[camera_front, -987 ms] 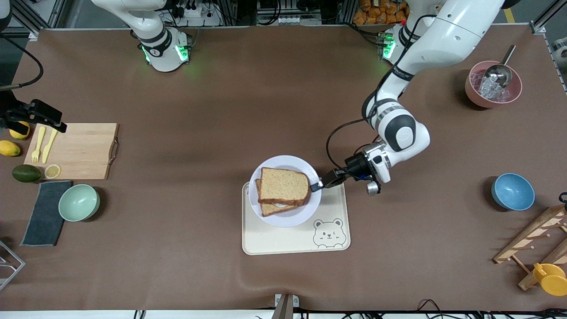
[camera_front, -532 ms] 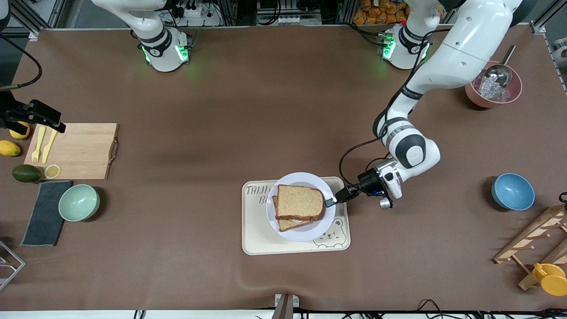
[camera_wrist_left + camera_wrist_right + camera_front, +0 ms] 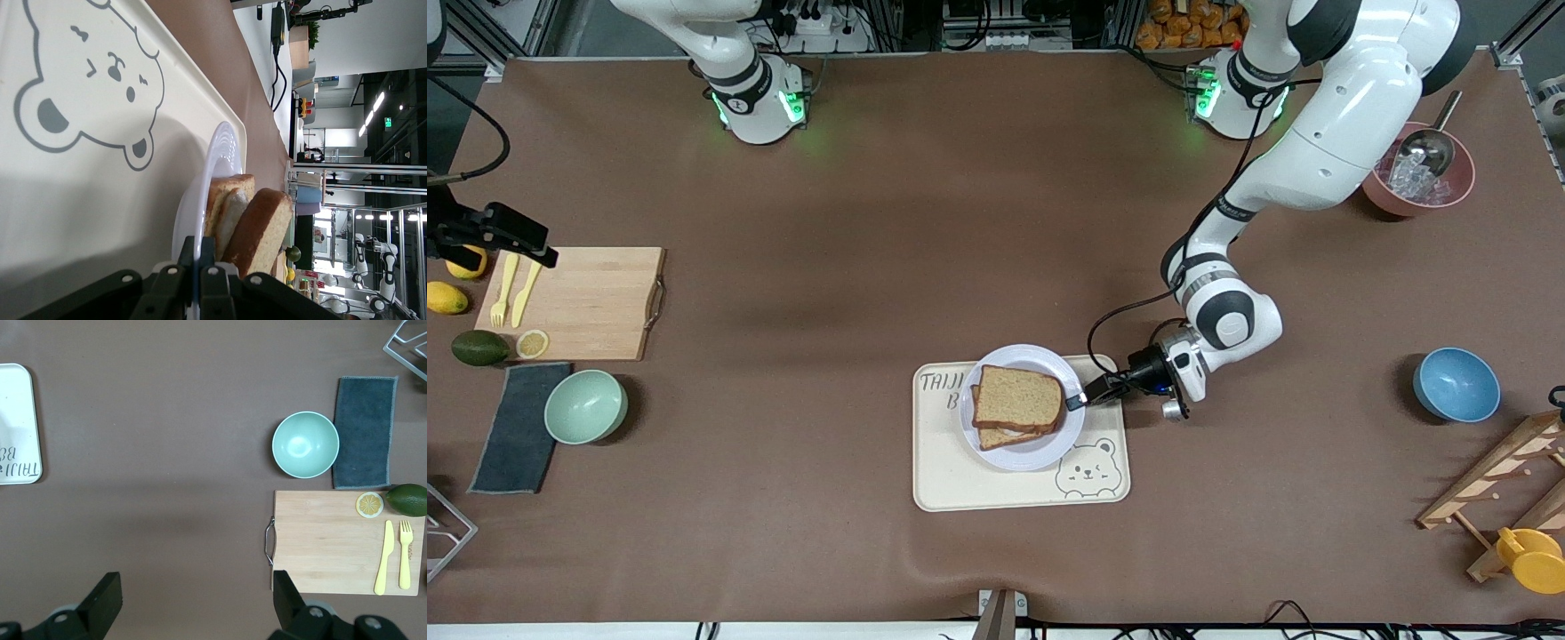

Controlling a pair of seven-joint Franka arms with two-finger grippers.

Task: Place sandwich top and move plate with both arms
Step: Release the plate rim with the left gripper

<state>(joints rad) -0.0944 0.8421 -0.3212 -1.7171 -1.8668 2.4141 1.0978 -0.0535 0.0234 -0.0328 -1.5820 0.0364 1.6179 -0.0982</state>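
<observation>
The left gripper [image 3: 1079, 401] has its fingers [image 3: 200, 263] pinched tight on the plate [image 3: 996, 452] rim, over the tray [image 3: 960, 484]. The bread top [image 3: 1018, 398] lies on the stack. The right gripper [image 3: 193, 600] waits with fingers spread wide, high over the surface [image 3: 783, 462].

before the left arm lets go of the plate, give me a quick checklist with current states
1. Left end effector shut on the plate rim: ok.
2. Plate over the bear tray: ok.
3. Plate resting flat on the tray: cannot tell.
4. Sandwich top on the lower slice, on the plate: ok.
5. Right end effector open, waiting over bare table near the cutting board: ok.
</observation>
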